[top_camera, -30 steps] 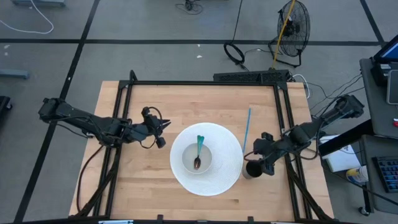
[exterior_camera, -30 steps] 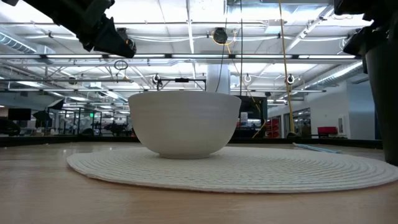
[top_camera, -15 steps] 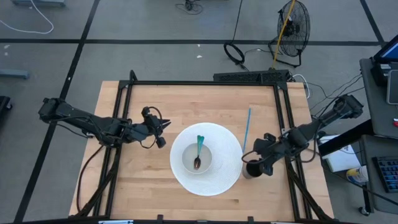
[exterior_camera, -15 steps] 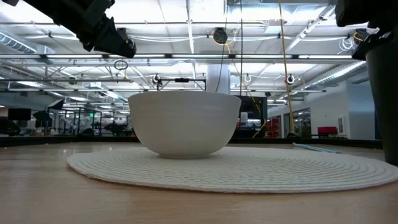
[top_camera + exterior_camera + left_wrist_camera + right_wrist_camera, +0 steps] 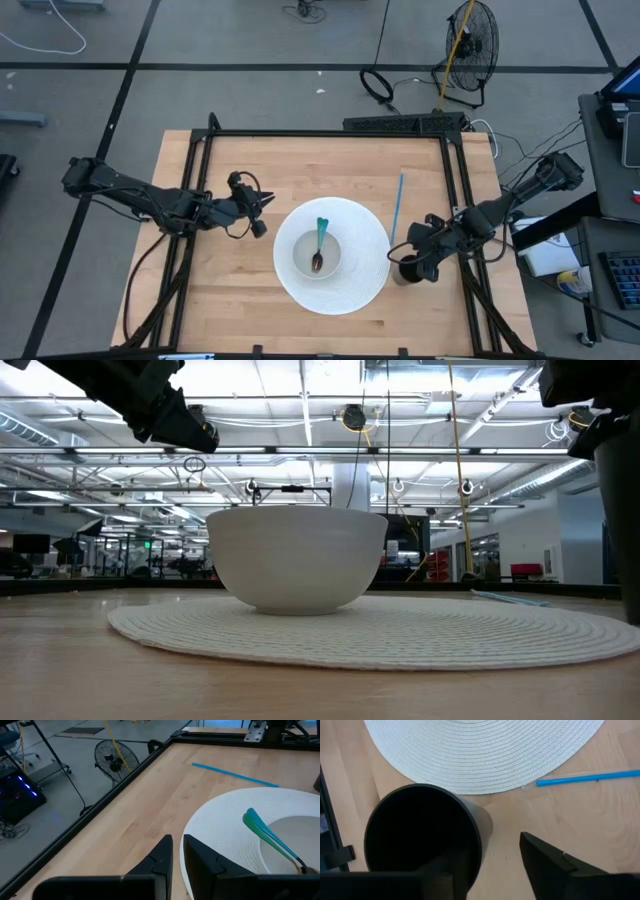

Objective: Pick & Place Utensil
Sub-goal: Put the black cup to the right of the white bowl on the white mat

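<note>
Here, on the wooden table (image 5: 250,290), a white bowl (image 5: 317,254) stands in the middle of a round white woven placemat (image 5: 365,262), and a spoon (image 5: 319,243) with a teal handle lies inside the bowl, its dark scoop down in the basin and its handle pointing toward the far edge of the table. A thin blue straw (image 5: 397,209) lies flat on the wood just beside the mat, on the right arm's side, well apart from the spoon. A black cup (image 5: 422,832) stands upright just off the mat's rim, nearer the front of the table than the straw. The right gripper (image 5: 413,262) is at this cup: in the right wrist view one dark finger (image 5: 555,860) sits on the outside of the cup with bare wood between it and the wall, while the other reaches down inside the cup's mouth, so the fingers straddle the wall with a gap and do not pinch it. The left gripper (image 5: 177,851) hovers over the wood beside the mat on the left arm's side, its fingers nearly together with only a narrow slit between them, holding nothing; the spoon lies ahead of its tips, apart from them.
</note>
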Controlling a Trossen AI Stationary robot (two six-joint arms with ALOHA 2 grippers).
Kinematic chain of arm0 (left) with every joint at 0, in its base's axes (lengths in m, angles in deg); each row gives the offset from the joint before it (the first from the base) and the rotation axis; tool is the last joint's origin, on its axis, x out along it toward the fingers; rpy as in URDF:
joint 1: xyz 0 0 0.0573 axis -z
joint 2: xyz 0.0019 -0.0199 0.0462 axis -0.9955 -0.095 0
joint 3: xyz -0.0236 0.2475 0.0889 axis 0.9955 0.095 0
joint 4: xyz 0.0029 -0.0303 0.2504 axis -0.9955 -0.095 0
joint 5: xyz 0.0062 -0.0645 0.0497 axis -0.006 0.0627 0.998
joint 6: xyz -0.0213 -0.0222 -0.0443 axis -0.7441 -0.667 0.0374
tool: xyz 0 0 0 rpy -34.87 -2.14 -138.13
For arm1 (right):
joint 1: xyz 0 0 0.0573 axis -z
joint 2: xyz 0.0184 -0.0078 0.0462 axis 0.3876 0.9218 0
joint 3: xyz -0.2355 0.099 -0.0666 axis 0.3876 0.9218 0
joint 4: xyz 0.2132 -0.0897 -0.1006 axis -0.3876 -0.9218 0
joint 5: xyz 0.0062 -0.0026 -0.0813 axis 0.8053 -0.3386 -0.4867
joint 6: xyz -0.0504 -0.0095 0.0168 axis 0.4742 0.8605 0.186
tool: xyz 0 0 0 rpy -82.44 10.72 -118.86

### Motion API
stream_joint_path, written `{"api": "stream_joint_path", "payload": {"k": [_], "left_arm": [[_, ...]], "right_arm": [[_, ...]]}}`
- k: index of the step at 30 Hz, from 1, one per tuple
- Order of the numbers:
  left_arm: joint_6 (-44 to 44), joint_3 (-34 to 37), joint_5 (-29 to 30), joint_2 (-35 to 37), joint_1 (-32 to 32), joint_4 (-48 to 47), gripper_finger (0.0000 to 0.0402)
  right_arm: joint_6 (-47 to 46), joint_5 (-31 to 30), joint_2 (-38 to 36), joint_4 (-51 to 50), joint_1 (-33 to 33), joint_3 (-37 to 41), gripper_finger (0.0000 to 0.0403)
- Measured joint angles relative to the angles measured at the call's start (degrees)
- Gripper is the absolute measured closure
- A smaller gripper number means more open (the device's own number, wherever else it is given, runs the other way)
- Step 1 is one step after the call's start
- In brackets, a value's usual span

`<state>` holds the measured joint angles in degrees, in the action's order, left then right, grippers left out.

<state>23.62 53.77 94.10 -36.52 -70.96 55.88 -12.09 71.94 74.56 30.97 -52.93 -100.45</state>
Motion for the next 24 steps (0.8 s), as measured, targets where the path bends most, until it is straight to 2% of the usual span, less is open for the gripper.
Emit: {"api": "stream_joint_path", "payload": {"k": [14,24], "left_arm": [[-0.8,0.0,0.0,0.0,0.0,-0.8,0.0350],[-1.7,0.0,-0.1,0.0,0.0,-2.1,0.0350]], "right_arm": [[5.5,-0.2,0.0,-0.2,0.0,0.0,0.0394],[7.2,-0.4,0.0,-0.1,0.0,0.0,0.0398]]}}
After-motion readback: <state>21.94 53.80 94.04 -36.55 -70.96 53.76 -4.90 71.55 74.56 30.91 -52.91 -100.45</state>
